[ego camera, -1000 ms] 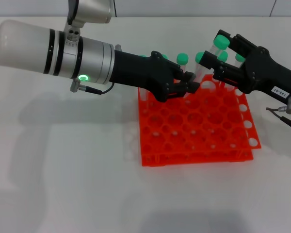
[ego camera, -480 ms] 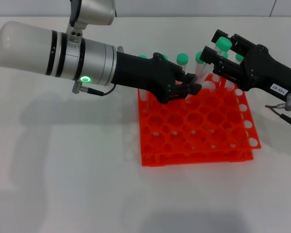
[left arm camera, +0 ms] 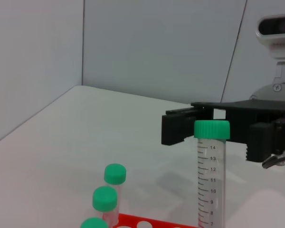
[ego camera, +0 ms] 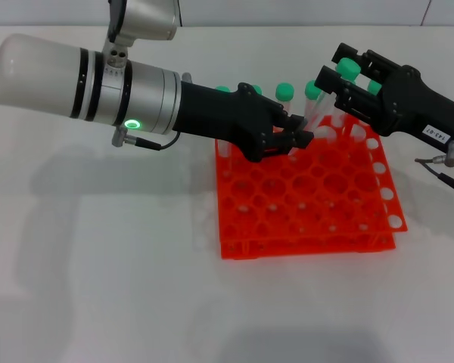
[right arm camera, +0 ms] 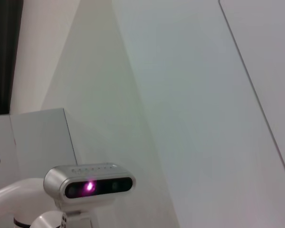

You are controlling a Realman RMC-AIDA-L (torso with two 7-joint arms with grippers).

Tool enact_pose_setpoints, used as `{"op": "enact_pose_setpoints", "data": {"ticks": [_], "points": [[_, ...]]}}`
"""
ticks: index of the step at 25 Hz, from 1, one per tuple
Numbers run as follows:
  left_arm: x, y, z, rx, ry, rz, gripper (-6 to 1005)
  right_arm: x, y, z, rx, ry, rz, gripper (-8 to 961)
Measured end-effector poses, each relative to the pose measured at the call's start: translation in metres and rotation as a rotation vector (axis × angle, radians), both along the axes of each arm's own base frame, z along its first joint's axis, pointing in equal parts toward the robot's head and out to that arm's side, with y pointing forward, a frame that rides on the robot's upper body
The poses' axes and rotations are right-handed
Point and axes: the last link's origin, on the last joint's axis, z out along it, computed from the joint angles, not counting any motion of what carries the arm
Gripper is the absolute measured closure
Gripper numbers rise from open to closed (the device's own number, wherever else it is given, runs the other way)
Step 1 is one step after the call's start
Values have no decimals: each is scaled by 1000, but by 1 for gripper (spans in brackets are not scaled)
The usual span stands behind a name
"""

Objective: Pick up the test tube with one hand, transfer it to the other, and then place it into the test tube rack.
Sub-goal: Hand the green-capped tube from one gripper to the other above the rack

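In the head view my left gripper (ego camera: pixel 301 136), on the white and silver arm with the green ring, is shut on the lower part of the test tube (ego camera: pixel 325 102). It holds the tube tilted above the back edge of the orange-red rack (ego camera: pixel 287 246). The tube's green cap (ego camera: pixel 348 69) lies between the spread fingers of my right gripper (ego camera: pixel 339 66), the one with the white label. The left wrist view shows the tube (left arm camera: pixel 210 180) upright, with its cap in the gap of the open right gripper (left arm camera: pixel 221 133). The right wrist view shows none of these things.
Other green-capped tubes (ego camera: pixel 285 91) stand in the rack's back rows, close beside the held tube; three show in the left wrist view (left arm camera: pixel 115 173). The rack sits on a white table (ego camera: pixel 98 287). The right wrist view shows walls and the left arm's wrist camera (right arm camera: pixel 88 186).
My left gripper has held the tube in place. The right gripper has moved only slightly and is closing around the cap.
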Motion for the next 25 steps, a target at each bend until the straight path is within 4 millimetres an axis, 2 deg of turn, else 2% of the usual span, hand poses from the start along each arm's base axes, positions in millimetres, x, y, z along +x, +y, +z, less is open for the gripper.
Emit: {"op": "enact_pose_setpoints", "data": {"ticks": [12, 19, 25], "points": [[-1, -1, 0, 0, -1, 0, 712, -1, 4, -1, -18, -6, -10, 531], [-1, -2, -1, -1, -2, -6, 707, 0, 3, 0, -21, -4, -13, 703], [-2, 0, 8, 22, -16, 33, 703, 1, 2, 1, -17, -3, -13, 701]]}}
